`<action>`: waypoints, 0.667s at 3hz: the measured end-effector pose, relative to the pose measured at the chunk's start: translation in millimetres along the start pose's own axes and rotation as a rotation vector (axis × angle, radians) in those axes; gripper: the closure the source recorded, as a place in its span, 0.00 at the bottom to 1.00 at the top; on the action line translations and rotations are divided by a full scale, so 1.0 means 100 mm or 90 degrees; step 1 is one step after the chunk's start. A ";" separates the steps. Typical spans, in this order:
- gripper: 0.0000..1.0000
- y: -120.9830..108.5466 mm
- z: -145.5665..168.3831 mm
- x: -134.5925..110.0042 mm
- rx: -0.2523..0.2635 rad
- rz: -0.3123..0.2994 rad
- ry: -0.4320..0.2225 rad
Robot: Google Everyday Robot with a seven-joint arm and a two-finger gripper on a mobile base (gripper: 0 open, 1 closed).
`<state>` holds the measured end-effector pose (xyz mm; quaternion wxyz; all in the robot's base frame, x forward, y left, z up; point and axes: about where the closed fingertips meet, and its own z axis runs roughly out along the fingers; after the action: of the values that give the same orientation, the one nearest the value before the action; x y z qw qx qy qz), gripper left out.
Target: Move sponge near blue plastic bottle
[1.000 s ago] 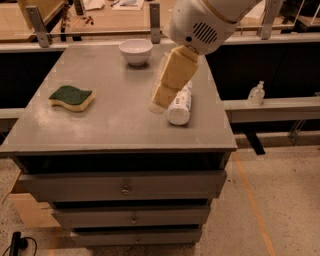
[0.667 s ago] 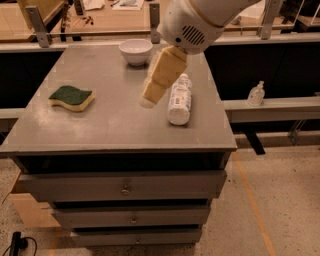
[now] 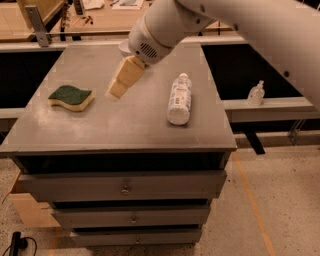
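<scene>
The sponge (image 3: 71,96), dark green on top with a yellow base, lies flat on the left side of the grey table (image 3: 125,125). The blue plastic bottle (image 3: 180,99), pale with a white cap and a speckled label, lies on its side on the right part of the table, cap pointing away. My gripper (image 3: 117,91) hangs above the table's middle, between the two, a short way right of the sponge and touching neither. It holds nothing that I can see.
A small clear pump bottle (image 3: 256,93) stands on a ledge to the right of the table. A workbench with clutter (image 3: 95,10) runs behind the table. Drawers (image 3: 125,187) sit under the tabletop. My white arm (image 3: 225,25) spans the upper right.
My gripper has moved left, away from the bottle and toward the sponge. A white bowl at the table's back, seen earlier, is now partly hidden behind my arm. Sponge and bottle have not moved.
</scene>
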<state>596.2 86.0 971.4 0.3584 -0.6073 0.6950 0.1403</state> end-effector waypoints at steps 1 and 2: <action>0.00 -0.09 0.56 0.00 0.011 0.029 -0.016; 0.00 -0.12 0.60 -0.03 0.020 0.033 -0.025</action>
<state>627.1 123.5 934.5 0.3776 -0.5808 0.7052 0.1506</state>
